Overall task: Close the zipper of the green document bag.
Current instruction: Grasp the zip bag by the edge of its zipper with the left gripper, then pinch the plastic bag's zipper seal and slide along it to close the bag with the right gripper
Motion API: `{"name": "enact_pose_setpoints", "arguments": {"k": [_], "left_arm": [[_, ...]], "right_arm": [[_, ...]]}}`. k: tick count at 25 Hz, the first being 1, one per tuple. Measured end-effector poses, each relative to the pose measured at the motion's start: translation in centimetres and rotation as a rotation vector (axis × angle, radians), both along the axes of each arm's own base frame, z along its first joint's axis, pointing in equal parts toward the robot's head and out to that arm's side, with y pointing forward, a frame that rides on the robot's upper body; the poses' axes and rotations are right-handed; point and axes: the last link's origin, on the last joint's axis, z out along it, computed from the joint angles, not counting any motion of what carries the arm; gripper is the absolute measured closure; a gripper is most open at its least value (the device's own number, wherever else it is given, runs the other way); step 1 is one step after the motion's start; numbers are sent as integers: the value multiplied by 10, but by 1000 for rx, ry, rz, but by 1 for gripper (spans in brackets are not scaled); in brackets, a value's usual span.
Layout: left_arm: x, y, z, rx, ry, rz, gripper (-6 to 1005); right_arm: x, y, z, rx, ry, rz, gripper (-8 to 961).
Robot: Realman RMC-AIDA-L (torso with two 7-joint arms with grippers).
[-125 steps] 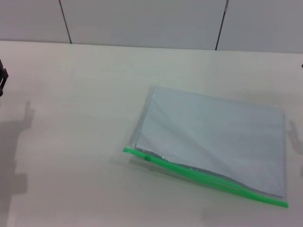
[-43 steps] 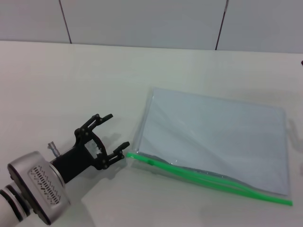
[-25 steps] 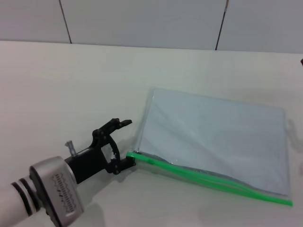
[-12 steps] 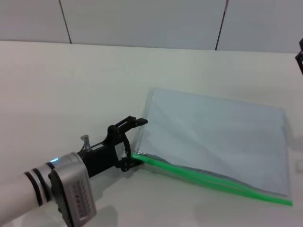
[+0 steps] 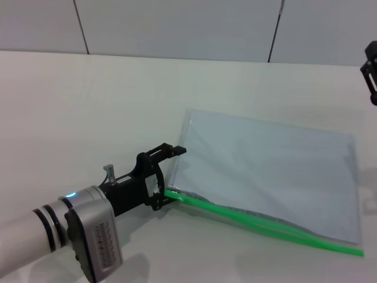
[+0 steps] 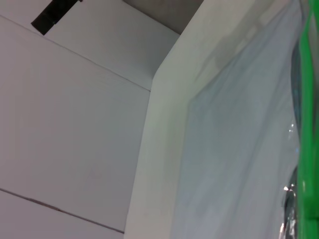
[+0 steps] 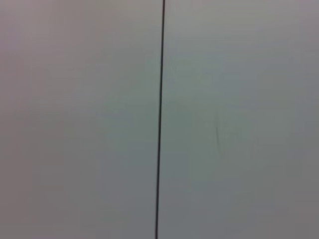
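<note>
The green document bag lies flat on the white table, a translucent blue-grey pouch seen also in the left wrist view. Its zipper runs along the near long edge as a bright green strip; the two green lines part in the middle, so the mouth gapes. I cannot make out the slider. My left gripper stands open at the bag's near-left corner, one finger over the short edge and the other touching the strip's left end. The zipper fills one edge of the left wrist view. My right gripper hangs at the far right, well above the bag.
The table is bare white to the left of and behind the bag. A grey panelled wall with dark seams rises beyond the far table edge. The right wrist view shows only wall with one seam.
My left arm has come in from the left and its open fingers now bracket the bag's near-left corner. The right gripper now shows a little more at the far right edge.
</note>
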Motion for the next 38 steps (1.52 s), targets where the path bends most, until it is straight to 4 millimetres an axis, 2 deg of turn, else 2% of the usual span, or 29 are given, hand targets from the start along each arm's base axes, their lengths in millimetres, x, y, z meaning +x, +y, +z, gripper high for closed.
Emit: {"name": "enact_pose_setpoints", "arguments": {"k": [8, 18, 24, 32, 38], "left_arm": [[-1, 0, -3, 8, 40, -18, 287], [0, -1, -5, 9, 54, -38, 757], [-1, -2, -4, 13, 51, -34, 906], [-1, -1, -3, 18, 51, -34, 945], [-3, 0, -1, 29, 52, -23, 945]], "right_arm": [[-2, 1, -1, -3, 1, 6, 215], [-5, 3, -4, -21, -7, 16, 216], [-12, 4, -11, -67, -49, 60, 217], [-24, 1, -22, -117, -116, 142, 218], [-50, -12, -55, -300, -274, 366, 219]]}}
